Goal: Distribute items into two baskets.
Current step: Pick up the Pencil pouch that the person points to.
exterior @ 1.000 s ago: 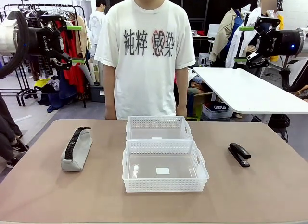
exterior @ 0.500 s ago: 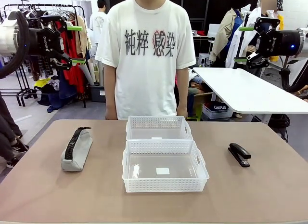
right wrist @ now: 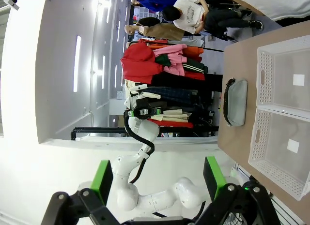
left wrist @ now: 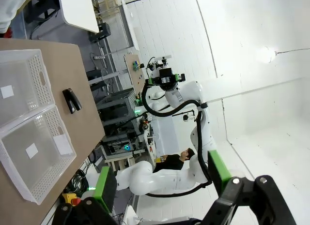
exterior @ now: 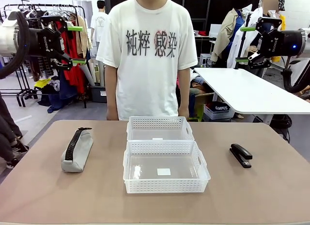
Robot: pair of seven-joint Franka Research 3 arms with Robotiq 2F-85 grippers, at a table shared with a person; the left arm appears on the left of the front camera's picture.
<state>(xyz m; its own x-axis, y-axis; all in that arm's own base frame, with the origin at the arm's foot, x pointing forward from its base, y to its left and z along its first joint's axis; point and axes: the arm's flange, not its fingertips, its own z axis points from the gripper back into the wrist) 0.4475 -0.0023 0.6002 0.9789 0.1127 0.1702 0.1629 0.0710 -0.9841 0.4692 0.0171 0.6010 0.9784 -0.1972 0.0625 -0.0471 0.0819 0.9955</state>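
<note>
A long grey pencil pouch (exterior: 77,150) with a black zipper strip lies on the table's left side, also seen as the pouch (right wrist: 235,109) in the right wrist view. A small black stapler (exterior: 240,155) rests on the right side; the left wrist view has the stapler (left wrist: 72,100) too. Two white lattice-rimmed baskets stand end to end in the middle: the near basket (exterior: 165,185) and the far basket (exterior: 160,123), both holding nothing. My left gripper (exterior: 76,44) hangs open high at the left. My right gripper (exterior: 245,44) hangs open high at the right. Nothing sits between either pair of fingers.
A person in a white printed T-shirt (exterior: 147,55) stands at the table's far edge, hands down behind it. A clothes rack (exterior: 72,65) stands at the back left and a white table (exterior: 247,92) at the back right. Bare brown tabletop (exterior: 271,186) surrounds the items.
</note>
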